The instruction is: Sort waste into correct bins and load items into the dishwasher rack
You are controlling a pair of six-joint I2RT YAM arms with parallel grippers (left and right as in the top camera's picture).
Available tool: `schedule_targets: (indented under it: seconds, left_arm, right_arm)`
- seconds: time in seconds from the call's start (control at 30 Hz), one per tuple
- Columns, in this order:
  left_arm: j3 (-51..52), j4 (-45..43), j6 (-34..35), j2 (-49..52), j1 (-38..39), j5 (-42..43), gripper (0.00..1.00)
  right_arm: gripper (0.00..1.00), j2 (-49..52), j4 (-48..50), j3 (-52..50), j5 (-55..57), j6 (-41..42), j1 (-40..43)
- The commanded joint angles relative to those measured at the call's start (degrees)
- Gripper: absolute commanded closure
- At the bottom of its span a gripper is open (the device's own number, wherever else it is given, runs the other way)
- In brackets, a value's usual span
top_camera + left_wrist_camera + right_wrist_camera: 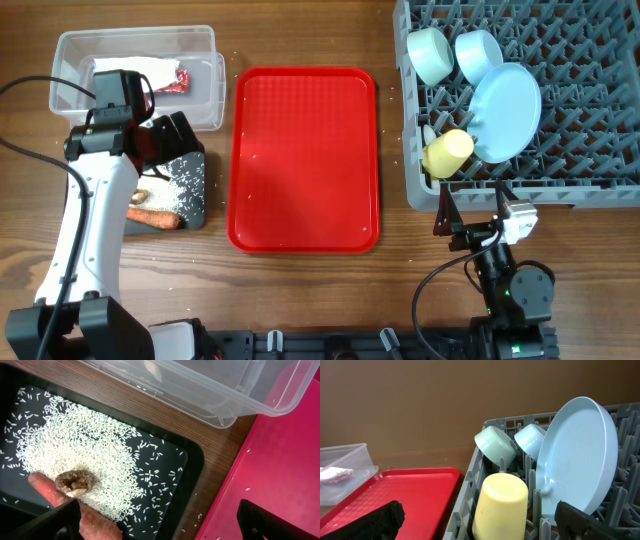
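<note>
My left gripper (pixel 168 138) (pixel 160 530) hangs open over the black tray (pixel 196 212) (pixel 192 465), which holds rice (pixel 75 445), a carrot piece (pixel 152 216) (pixel 95 520) and a brown lump (pixel 75 482). Behind it, the clear tub (pixel 135 40) (pixel 210 390) holds the napkin (pixel 130 70) and red wrapper (pixel 178 80). The grey rack (pixel 600 170) (pixel 470 490) carries the mint bowl (pixel 430 55) (pixel 495 444), blue bowl (pixel 478 52) (pixel 530 440), plate (pixel 507 110) (pixel 580 455) and yellow cup (pixel 448 152) (pixel 500 505). My right gripper (pixel 478 222) (pixel 482 525) stands open just in front of the rack, empty.
An empty red tray (pixel 305 160) (pixel 285 460) lies between the bins and the rack. A few stray rice grains sit on it and on the wood beside the black tray. Cables trail from both arms near the table's front edge.
</note>
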State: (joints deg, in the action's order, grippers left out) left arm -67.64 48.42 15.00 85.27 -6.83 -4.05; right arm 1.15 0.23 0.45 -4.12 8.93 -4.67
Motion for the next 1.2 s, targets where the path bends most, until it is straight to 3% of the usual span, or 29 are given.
schedule_targets:
  seconds: [0.0,0.3,0.47,0.93,1.17]
  left_arm:
    - [-0.52,-0.15,0.68,-0.20,-0.22,-0.55,0.00]
    - [-0.50,-0.59,0.70,-0.20,-0.20,3.26,0.00]
    - [4.17,-13.14,0.24,-4.68,0.02,10.62,0.00]
    - [51.45,-54.38,0.26,-41.75,2.64,14.05,0.00]
    - [61.29,-57.86,0.22,-57.27,6.08,11.41,0.00]
  right_arm:
    - [0.00,-0.17,0.11,-0.15,-1.09,0.48,0.24]
    - [0.00,-0.17,0.11,-0.15,-1.09,0.48,0.24]
    - [0.00,-0.17,0.11,-0.15,-1.09,0.46,0.24]
    - [0.00,-0.17,0.11,-0.15,-1.09,0.48,0.24]
    - [0.00,-0.17,0.11,-0.15,-1.09,0.48,0.24]
